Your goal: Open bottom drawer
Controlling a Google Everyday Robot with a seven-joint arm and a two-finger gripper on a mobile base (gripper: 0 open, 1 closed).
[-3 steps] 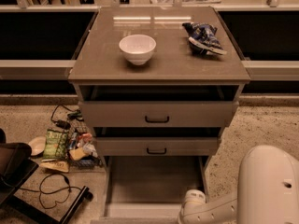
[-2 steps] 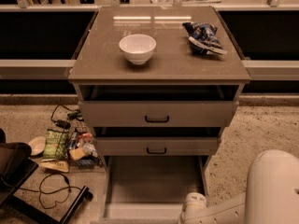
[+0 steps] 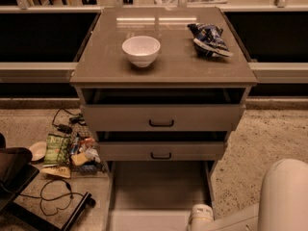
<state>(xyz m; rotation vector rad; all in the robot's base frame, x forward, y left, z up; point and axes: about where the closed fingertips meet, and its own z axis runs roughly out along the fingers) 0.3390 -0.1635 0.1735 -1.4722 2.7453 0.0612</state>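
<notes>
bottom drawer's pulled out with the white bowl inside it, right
No: the camera view shows the white bowl on the cabinet top; the bottom drawer is pulled out. The claw is out of frame, past the arm at the lower edge.

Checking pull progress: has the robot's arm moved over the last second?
Yes: the arm has sunk slightly down-frame, away from the middle drawer handle. The gripper is out of view, below the frame edge.

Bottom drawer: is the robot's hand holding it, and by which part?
Cannot tell. The hand is out of view past the bottom edge, where the arm reaches toward the front of the open bottom drawer.
</notes>
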